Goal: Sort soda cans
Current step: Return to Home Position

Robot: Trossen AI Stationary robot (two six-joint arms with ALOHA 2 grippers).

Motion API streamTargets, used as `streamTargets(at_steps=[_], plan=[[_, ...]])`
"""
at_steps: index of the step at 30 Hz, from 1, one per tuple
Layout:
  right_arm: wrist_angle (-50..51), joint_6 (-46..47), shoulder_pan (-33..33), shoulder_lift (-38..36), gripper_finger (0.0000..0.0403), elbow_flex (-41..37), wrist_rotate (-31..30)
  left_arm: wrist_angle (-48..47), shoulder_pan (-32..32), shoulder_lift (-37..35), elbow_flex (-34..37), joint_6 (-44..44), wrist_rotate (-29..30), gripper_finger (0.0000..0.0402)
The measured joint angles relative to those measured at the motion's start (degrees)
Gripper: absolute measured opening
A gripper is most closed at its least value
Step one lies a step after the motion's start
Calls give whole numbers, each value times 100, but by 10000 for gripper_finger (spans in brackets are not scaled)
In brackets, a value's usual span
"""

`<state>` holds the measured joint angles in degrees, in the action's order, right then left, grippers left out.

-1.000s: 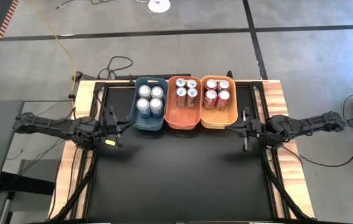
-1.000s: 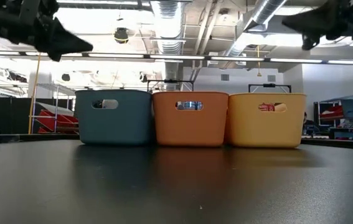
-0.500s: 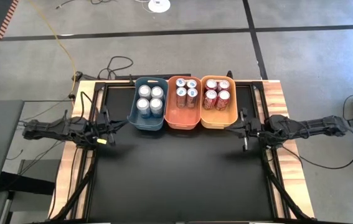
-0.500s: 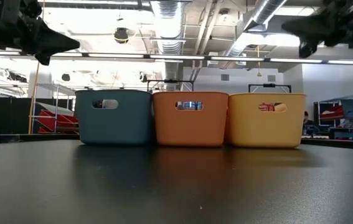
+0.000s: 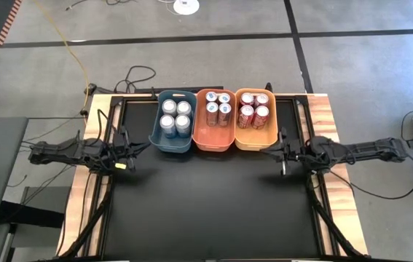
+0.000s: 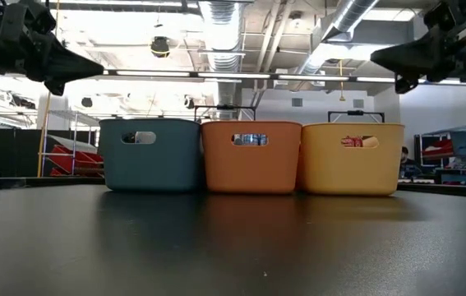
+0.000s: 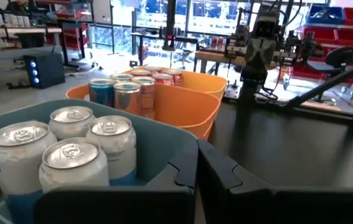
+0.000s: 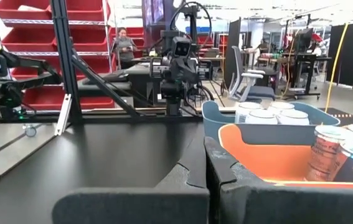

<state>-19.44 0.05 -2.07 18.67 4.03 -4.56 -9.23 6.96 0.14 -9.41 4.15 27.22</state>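
Three bins stand side by side at the table's far middle: a blue bin, an orange bin and a yellow bin. Each holds several upright soda cans with silver tops: pale ones in the blue bin, blue-marked ones in the orange, red ones in the yellow. My left gripper hovers shut by the table's left edge, level, pointing at the blue bin's near left corner. My right gripper hovers shut by the right edge, just off the yellow bin's near right corner.
The black tabletop lies bare in front of the bins. Each arm reaches in over a wooden side strip. Each wrist view shows the other arm across the table. Shelves, desks and a person show in the room beyond.
My left gripper has drawn back toward the table's left edge and sunk a little. My right gripper has come down some, staying near the yellow bin. Both have stayed shut. The bins and cans have not moved.
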Motion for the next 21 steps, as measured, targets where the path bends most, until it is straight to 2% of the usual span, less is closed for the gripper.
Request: streamTargets(at_steps=[8,15,21], plan=[[-215,74,117,-4,0,-332,2,-97,0,3,183,394,50,0],[-302,101,186,-6,0,-343,15,341,0,-7,474,394,83,0],[-161,-51,186,-79,0,-346,17,317,5,-4,540,555,64,0]])
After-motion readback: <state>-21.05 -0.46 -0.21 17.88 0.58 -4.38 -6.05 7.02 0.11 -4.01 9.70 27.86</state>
